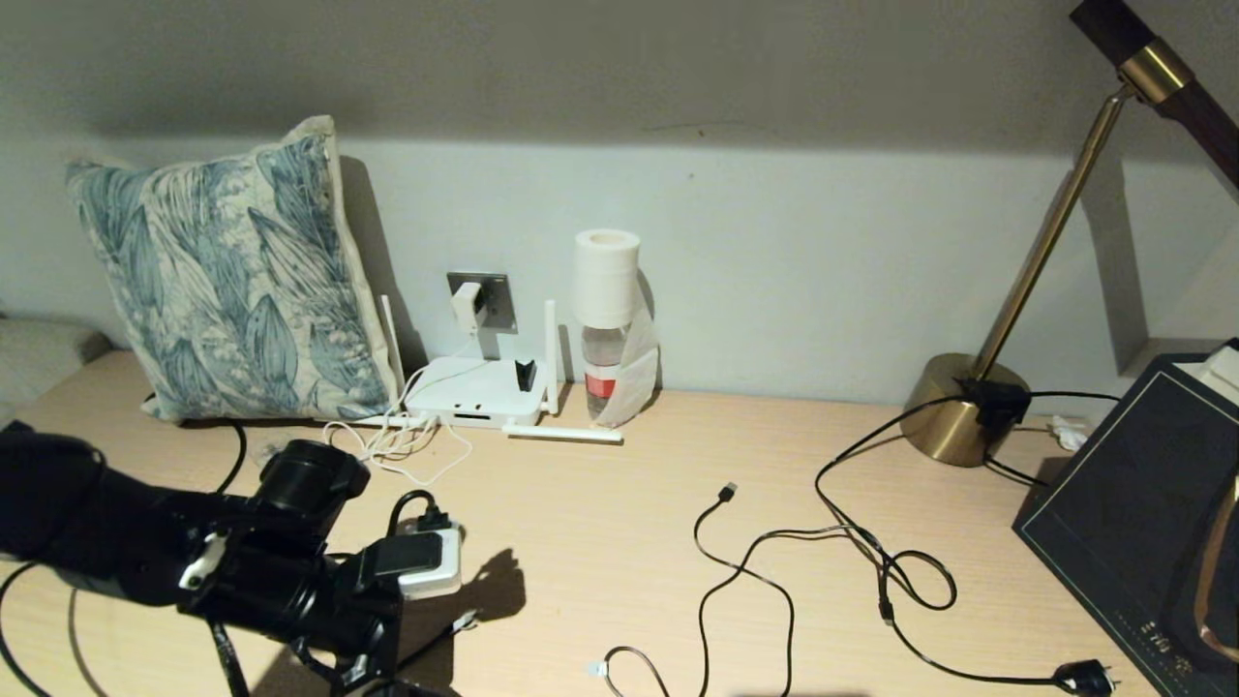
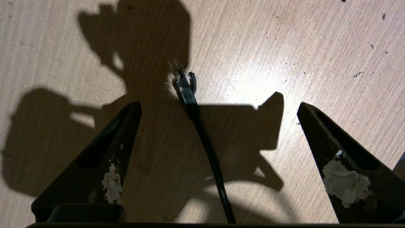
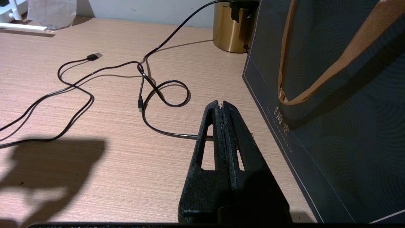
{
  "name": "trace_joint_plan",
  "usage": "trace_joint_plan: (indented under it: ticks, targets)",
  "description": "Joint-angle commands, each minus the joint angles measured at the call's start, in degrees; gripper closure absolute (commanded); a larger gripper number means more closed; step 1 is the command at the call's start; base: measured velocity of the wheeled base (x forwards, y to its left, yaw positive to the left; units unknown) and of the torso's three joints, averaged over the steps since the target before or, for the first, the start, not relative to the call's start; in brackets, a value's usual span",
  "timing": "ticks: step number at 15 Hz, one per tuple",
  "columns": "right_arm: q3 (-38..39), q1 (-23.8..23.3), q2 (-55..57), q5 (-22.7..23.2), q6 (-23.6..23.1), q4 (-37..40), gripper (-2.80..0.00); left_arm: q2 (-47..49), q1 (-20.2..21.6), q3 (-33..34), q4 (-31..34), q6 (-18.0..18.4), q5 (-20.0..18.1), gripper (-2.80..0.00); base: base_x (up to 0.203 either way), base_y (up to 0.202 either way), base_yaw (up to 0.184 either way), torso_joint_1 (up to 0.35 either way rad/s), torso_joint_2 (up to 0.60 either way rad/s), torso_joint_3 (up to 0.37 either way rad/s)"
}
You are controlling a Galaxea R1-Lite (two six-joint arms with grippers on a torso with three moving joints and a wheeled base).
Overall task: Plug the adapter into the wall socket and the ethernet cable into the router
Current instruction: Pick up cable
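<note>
The left end effector [image 2: 218, 107] hovers low over the bench [image 1: 619, 542] at the lower left of the head frame, its fingers [image 2: 104, 158] spread wide on either side of the ethernet cable [image 2: 202, 133], whose clear clip lies flat on the wood. The adapter [image 1: 468, 305] sits in the wall socket [image 1: 492, 298] (upper middle), above the router [image 1: 476, 392]. The right end effector [image 3: 222, 106] is pressed together, empty, beside a dark bag [image 3: 332, 104] and near a looped black cable [image 3: 158, 91]
</note>
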Motion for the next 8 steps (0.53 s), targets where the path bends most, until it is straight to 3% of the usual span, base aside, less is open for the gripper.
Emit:
trace_joint_plan:
  ticks: [1, 8]
  targets:
    - [0.03, 0.01, 0.00, -0.01, -0.02, 0.03, 0.00, 1.97, 0.00, -0.09, -0.04, 0.20, -0.06, -2.80, 0.000, 0.000, 0.000, 0.000, 0.00, 0.000]
    - [0.02, 0.01, 0.00, -0.01, -0.02, 0.03, 0.00, 4.08, 0.35, -1.03, -0.19, -0.59, 0.04, -2.80, 0.000, 0.000, 0.000, 0.000, 0.00, 0.000]
